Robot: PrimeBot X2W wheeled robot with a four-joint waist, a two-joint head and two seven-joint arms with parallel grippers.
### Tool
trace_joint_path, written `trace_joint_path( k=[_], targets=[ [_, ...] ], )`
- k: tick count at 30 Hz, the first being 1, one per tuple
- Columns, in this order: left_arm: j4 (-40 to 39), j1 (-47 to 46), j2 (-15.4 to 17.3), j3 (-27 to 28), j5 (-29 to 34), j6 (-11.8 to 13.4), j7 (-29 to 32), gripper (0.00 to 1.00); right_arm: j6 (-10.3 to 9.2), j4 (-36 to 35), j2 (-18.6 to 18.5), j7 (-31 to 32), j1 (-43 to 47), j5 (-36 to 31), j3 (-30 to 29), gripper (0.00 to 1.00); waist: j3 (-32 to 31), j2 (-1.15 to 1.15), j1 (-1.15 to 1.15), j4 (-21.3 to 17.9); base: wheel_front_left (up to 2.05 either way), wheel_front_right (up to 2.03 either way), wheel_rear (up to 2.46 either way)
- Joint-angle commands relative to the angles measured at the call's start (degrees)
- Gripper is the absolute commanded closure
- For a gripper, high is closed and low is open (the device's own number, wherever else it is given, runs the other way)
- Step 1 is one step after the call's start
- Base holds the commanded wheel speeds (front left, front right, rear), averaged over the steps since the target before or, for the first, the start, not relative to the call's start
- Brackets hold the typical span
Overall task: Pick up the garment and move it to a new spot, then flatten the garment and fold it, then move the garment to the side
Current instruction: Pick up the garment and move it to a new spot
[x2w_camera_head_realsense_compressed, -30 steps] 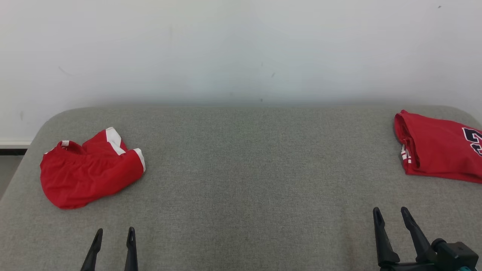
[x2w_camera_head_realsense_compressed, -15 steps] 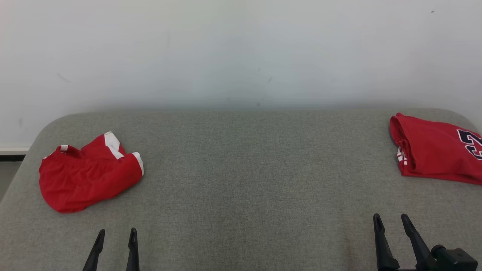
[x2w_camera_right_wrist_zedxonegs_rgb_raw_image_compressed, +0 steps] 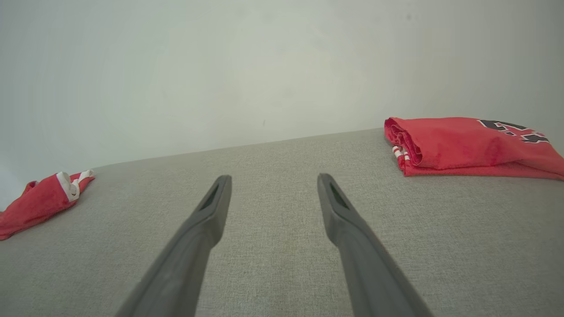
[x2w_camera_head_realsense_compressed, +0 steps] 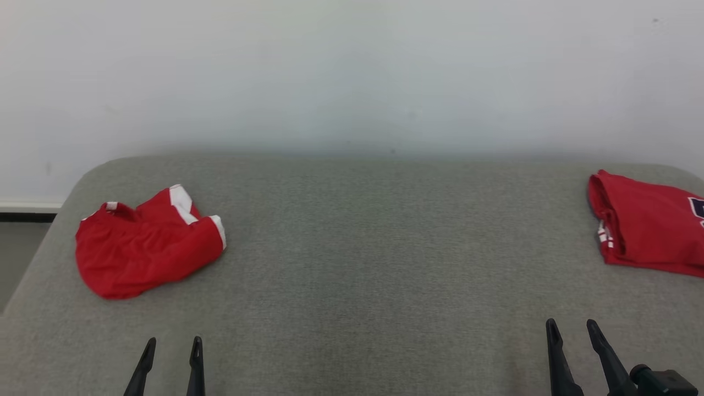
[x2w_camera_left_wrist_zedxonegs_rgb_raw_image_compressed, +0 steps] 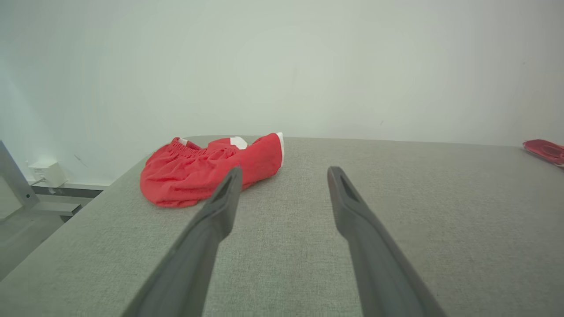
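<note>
Wall [x2w_camera_head_realsense_compressed: 352, 71], pale and blank, stands behind everything. Grey fabric table [x2w_camera_head_realsense_compressed: 374, 247] with rounded far corners takes the lower half of the head view.

Folded red jersey [x2w_camera_head_realsense_compressed: 649, 231] lies at the table's far right. Its dark number print is cut by the frame edge, and white stripes show at its left fold. It is well ahead of the right gripper [x2w_camera_head_realsense_compressed: 573, 335] and a bit to that gripper's right.

Crumpled red garment [x2w_camera_head_realsense_compressed: 146, 247] lies on the table's left side, well ahead of the left gripper [x2w_camera_head_realsense_compressed: 173, 352] and slightly to its left, not touching. In the left wrist view it sits past the left finger's tip, which covers part of it.

It looks like shorts: red, bunched, with a gathered waistband at the back left and white hem bands turned up on the right. It is neither flat nor folded.

Left gripper, lower left: fingers spread apart over bare table fabric. Right gripper, lower right: fingers spread too, also over bare fabric.

Against the earlier frames, the whole head view has shifted. Both garments and the table's corners sit further right in frame, and the jersey's print is more cropped. That is the camera turning, not the things moving. The garment's shape is unchanged. The right gripper's fingers show lower in frame than a second ago, and both pairs are as spread as before.
</note>
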Motion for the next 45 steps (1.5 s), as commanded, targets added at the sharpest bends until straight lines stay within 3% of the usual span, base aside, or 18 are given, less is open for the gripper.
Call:
trace_joint_path(
  k=[1,11,22,33,45],
  targets=[
    [0.38,-0.17,0.48,0.06,0.13,-0.02,-0.18,0.0,-0.17,0.21,0.22,-0.45,0.55,0.4,-0.02,0.0,0.0,0.0,0.0,2.54,0.0,0.0,0.0],
    [1.89,0.98,1.62,1.47,-0.48,0.59,-0.18,0.0,-0.17,1.7,0.97,-1.24,0.13,0.6,0.67,0.0,0.12,0.0,0.0,14.25,0.0,0.0,0.0],
    [2.58,0.63,2.72,3.89,-1.26,1.24,-0.18,0.0,-0.17,2.97,1.31,-1.45,-0.66,1.08,1.47,0.0,0.12,0.0,0.0,22.51,0.0,0.0,0.0],
    [1.41,1.4,2.84,5.16,-1.27,2.0,-0.17,0.0,-0.17,4.08,1.46,-1.66,-1.64,1.05,2.34,0.0,0.38,0.0,0.0,25.34,0.0,0.0,0.0],
    [2.05,-1.59,3.67,5.26,-1.94,1.96,-0.17,0.0,-0.17,3.94,0.91,-1.42,-2.93,0.67,1.95,0.0,2.02,0.0,0.0,23.61,0.0,0.0,0.0]
  ],
)
